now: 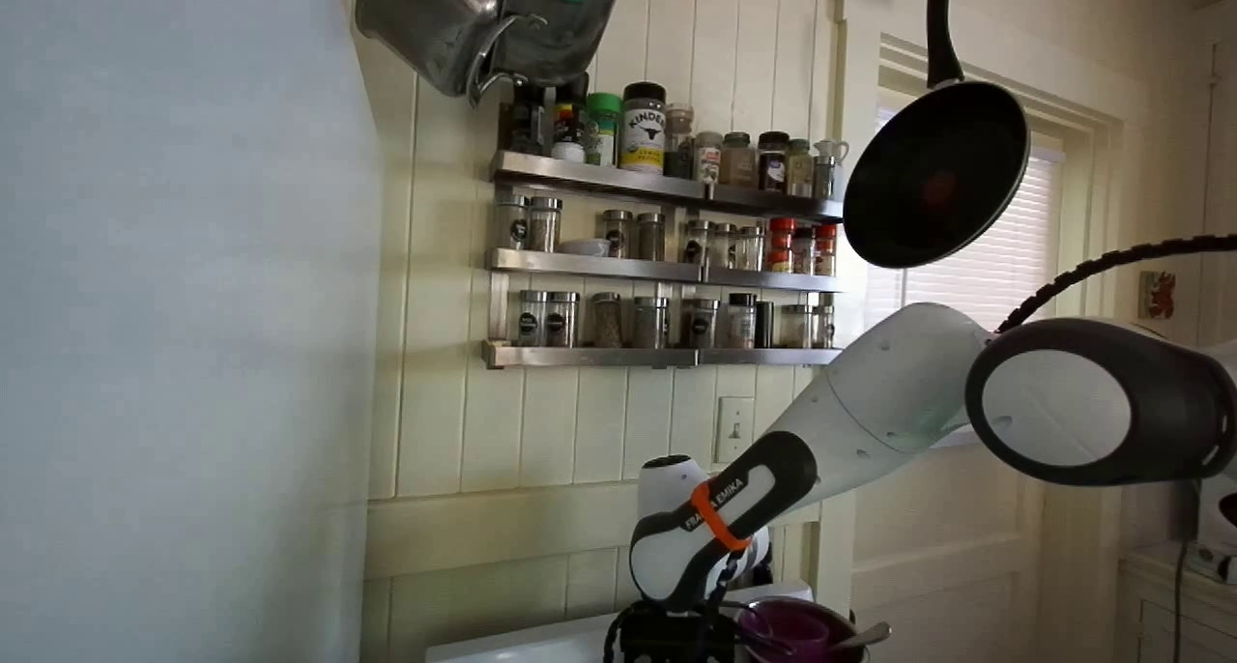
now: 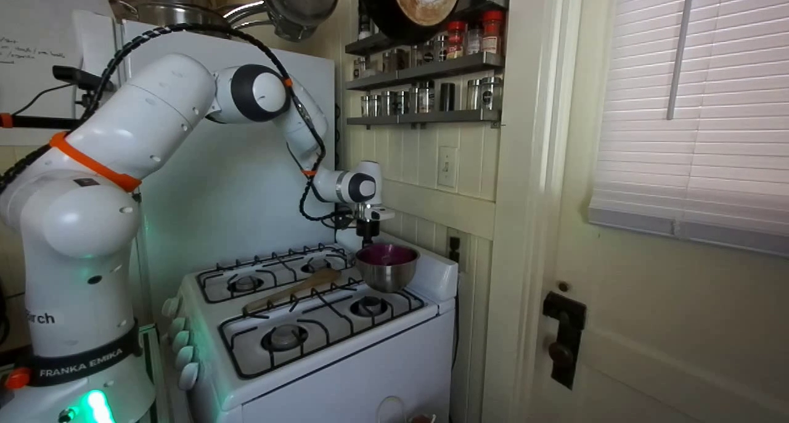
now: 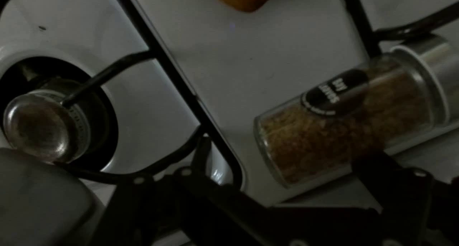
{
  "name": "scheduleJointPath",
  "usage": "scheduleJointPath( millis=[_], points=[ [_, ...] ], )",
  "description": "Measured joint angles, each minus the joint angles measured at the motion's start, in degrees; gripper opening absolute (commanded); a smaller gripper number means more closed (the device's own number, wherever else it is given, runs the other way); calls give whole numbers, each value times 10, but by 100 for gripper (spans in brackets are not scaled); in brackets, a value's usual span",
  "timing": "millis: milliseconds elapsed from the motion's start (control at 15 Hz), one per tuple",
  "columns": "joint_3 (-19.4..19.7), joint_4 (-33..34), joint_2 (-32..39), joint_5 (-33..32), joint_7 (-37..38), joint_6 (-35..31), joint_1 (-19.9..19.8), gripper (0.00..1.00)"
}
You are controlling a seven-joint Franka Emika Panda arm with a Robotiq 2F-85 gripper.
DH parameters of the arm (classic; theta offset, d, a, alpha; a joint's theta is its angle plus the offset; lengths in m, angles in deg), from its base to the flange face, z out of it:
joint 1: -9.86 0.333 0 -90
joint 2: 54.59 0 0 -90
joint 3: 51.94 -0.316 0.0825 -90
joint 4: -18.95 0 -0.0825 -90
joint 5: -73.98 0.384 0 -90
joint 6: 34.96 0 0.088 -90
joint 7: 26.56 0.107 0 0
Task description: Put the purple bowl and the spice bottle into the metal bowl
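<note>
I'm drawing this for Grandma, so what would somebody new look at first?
Probably the big white robot arm comes first, stretched over the stove. Next is the purple bowl sitting inside the metal bowl at the stove's back. The wrist view shows a spice bottle lying on its side on the stove.

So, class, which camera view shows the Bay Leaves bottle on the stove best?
The wrist view: the Bay Leaves bottle lies close up, its label readable and brown contents visible, though the right edge clips its lid. Neither exterior view lets me make it out.
</note>
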Motion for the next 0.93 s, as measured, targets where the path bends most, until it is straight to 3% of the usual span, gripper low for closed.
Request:
scheduleJointPath(
  millis=[933],
  points=[
    [-10,0,-6,0,102,-12,14,100]
  ],
)
